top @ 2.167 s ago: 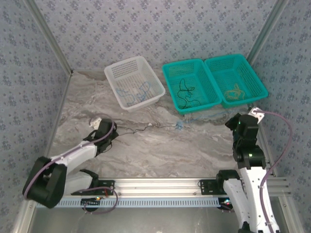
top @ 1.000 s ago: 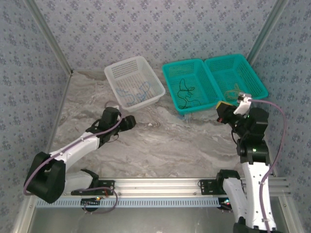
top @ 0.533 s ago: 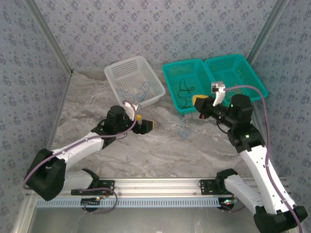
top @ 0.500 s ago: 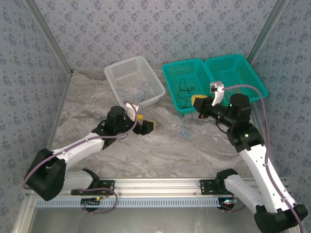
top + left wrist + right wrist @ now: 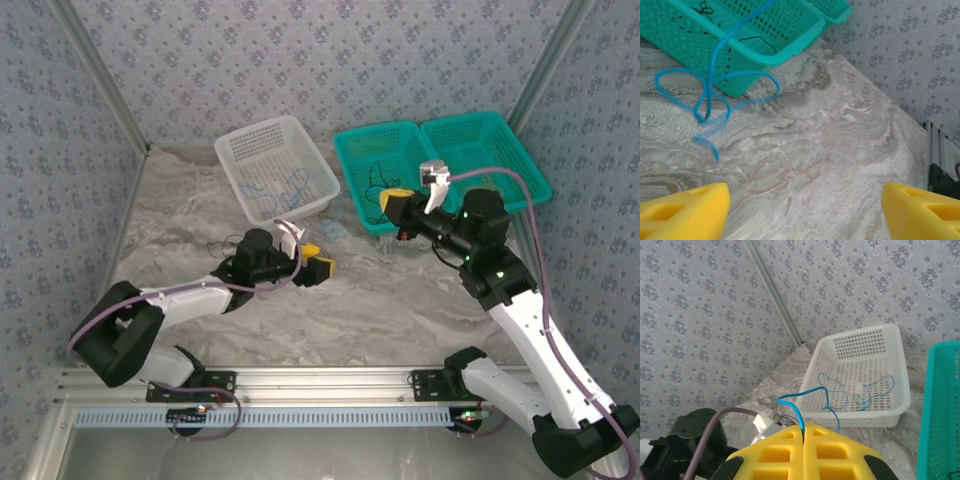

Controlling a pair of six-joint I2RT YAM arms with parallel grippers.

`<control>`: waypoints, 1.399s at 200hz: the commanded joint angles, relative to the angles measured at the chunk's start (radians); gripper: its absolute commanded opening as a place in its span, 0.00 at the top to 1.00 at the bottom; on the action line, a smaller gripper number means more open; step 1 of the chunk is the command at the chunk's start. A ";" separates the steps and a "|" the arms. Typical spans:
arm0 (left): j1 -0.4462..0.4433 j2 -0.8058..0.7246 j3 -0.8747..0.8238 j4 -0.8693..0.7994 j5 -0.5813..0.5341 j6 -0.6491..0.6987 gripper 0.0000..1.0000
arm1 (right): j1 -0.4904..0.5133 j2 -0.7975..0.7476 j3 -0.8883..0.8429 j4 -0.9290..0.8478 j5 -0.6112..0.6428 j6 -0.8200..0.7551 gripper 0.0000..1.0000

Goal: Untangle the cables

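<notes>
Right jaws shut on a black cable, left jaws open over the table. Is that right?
No. The cable in the right jaws is blue, not black, as the right wrist view shows. The rest holds: right jaws shut on it, left jaws open over the table.

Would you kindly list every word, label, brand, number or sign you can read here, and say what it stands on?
None: no readable text appears in these views.
The wallpaper carries only a flower pattern; the white basket, the teal baskets and the yellow pads of the left end effector are unmarked.
</notes>
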 commanded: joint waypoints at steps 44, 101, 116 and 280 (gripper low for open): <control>-0.005 0.186 0.064 0.220 -0.110 -0.090 0.23 | 0.069 0.046 0.039 0.098 0.020 0.035 1.00; -0.005 0.278 0.074 0.373 0.043 -0.109 0.22 | 0.079 0.036 0.041 0.097 0.031 0.037 1.00; -0.004 0.285 0.079 0.378 0.077 -0.105 0.22 | 0.080 0.038 0.040 0.102 0.032 0.037 1.00; -0.005 0.324 0.081 0.366 0.153 -0.088 0.38 | 0.085 0.037 0.053 0.105 0.055 0.028 1.00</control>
